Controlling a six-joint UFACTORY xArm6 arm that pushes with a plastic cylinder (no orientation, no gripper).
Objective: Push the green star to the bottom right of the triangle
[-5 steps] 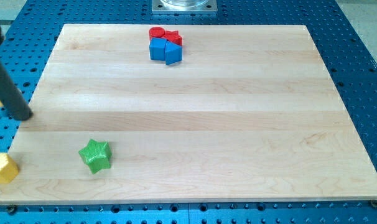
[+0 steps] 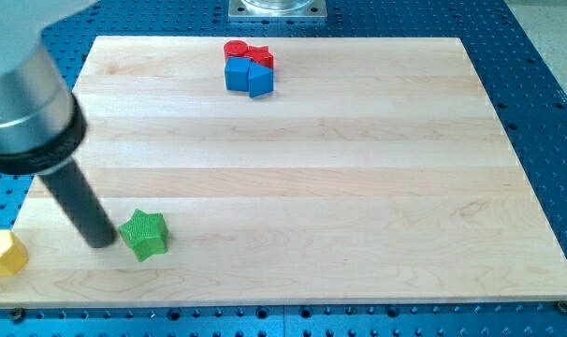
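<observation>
- Landmark: green star (image 2: 143, 234), lying near the bottom-left corner of the wooden board (image 2: 358, 187).
- My tip (image 2: 103, 241) sits just beside the star, on the view's left; contact cannot be confirmed.
- Jaws: none fitted, the arm ends in a plain rod, nothing grasped.
- Yellow block (image 2: 3, 253): further left of the star, at the board's edge.
- Far above and right of the star, at the board's top: red blocks (image 2: 246, 52) touching two blue blocks (image 2: 249, 77); which one is the triangle, cannot tell.

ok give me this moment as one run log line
my tip: just left of green star, near touching | blue blocks and red blocks: clustered at top | yellow block: at board's left edge
</observation>
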